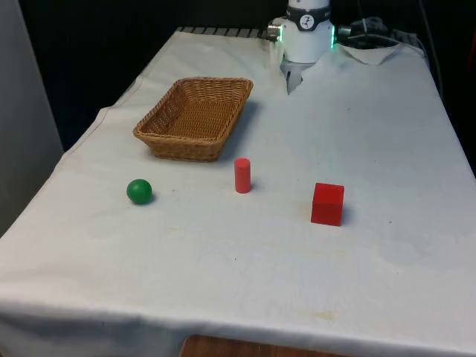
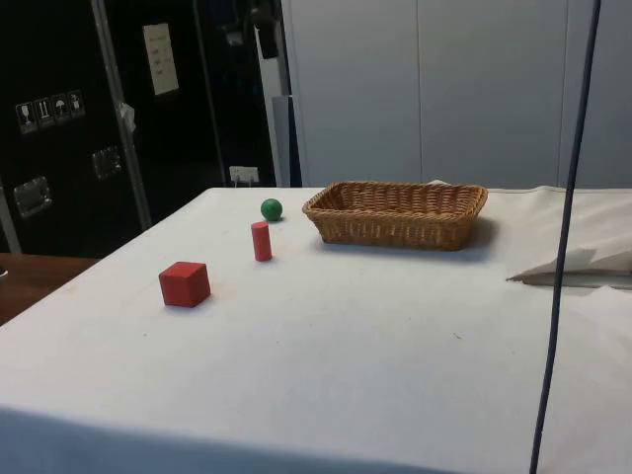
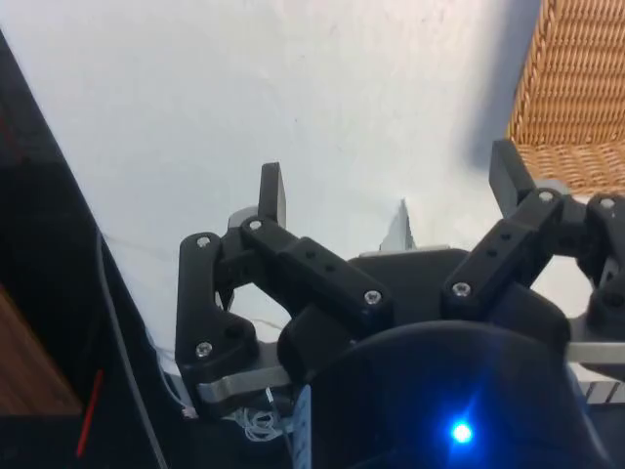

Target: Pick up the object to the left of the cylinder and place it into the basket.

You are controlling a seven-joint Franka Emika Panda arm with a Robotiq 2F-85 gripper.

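Beside the basket, the gripper hangs spread wide, far from the green ball.

Even, soft overhead light keeps the white cloth bright against a black backdrop, with only short faint shadows beside the basket, red cube and cylinder, and no harsh glare anywhere on the table.

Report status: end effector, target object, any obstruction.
End effector open, empty, above bare cloth beside the basket. Green ball on the front view's left of the red cylinder, untouched. Red cube off to the other side, nothing blocking.
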